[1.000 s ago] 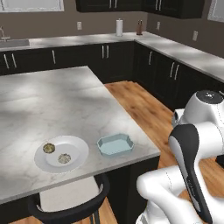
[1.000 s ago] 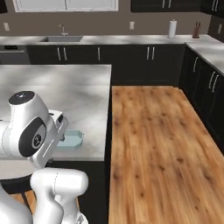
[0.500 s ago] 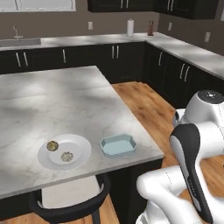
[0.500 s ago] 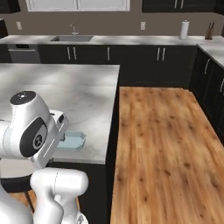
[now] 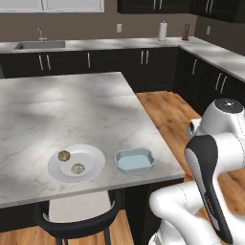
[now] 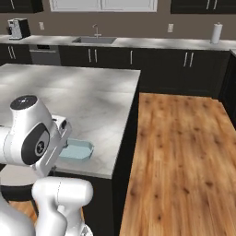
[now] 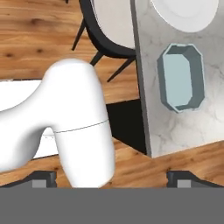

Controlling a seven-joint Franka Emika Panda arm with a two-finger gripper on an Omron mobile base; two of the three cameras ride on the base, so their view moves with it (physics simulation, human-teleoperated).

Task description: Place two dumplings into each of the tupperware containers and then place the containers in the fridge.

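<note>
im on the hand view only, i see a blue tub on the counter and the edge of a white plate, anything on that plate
Observer: Yes, two small dumplings sit on the plate, left of the light blue tub.
Operator: anything in the tub
Observer: No, it looks empty from the left base view.
Operator: is there a sink nearby
Observer: Not nearby: a sink is set in the far counter along the back wall.
</note>
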